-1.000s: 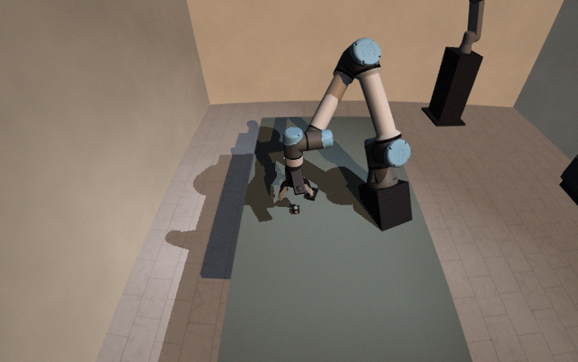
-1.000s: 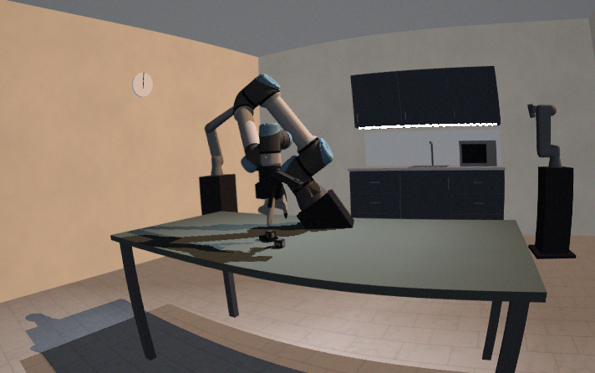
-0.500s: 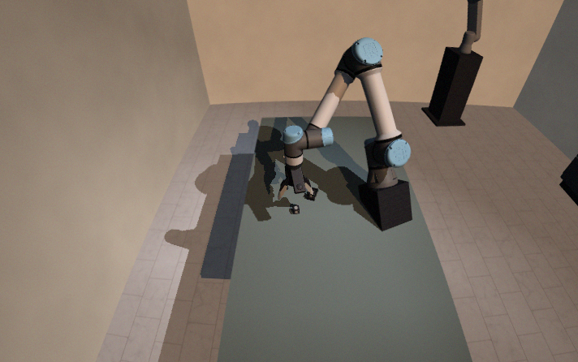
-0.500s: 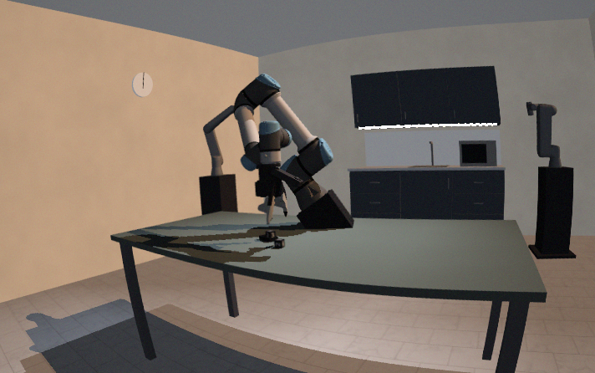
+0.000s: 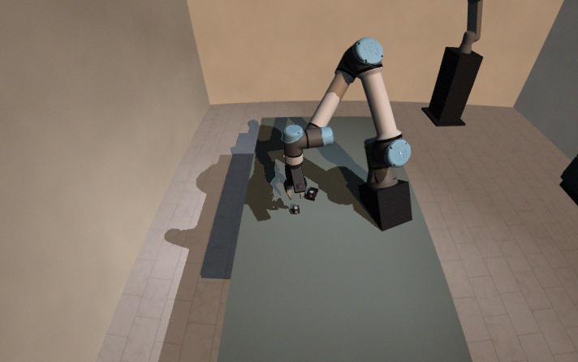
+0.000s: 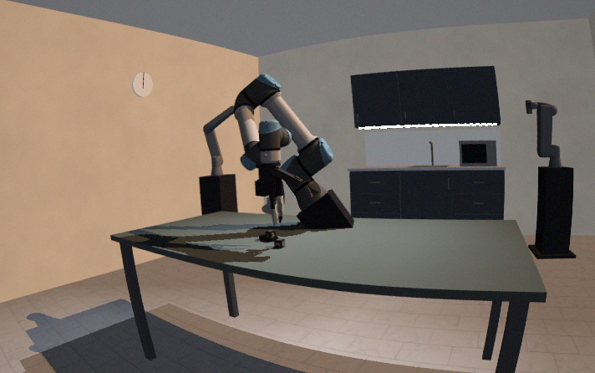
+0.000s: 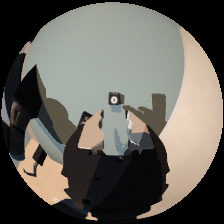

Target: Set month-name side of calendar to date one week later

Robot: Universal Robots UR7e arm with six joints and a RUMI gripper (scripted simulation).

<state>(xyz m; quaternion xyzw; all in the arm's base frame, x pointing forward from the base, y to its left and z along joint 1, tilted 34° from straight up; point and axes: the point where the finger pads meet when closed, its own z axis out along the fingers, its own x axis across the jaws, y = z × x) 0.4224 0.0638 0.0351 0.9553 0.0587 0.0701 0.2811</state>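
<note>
Wrist view: my claw point(image 5: 295, 195) point(image 6: 277, 219) point(image 7: 114, 110), part-open and holding nothing, points toward a small dark cube point(image 5: 295, 209) point(image 6: 279, 243) point(image 7: 114, 99).

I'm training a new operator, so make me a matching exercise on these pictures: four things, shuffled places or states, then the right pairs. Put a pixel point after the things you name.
Things
1. loose cube point(image 5: 295, 209) point(image 6: 279, 243) point(image 7: 114, 99)
2. tray point(image 5: 307, 197) point(image 6: 262, 238) point(image 7: 86, 114)
3. wall clock point(image 6: 142, 84)
4. hand point(image 5: 295, 197) point(image 6: 277, 222) point(image 7: 114, 110)

Places or states
A. on the tan wall point(image 5: 341, 25) point(image 6: 65, 131)
B. above the table point(image 5: 341, 277) point(image 6: 394, 250) point(image 7: 110, 50), gripping nothing
C. on the table, outside the tray
D. bearing another cube point(image 5: 312, 192) point(image 6: 270, 234)

Right pairs: 1-C, 2-D, 3-A, 4-B
</note>
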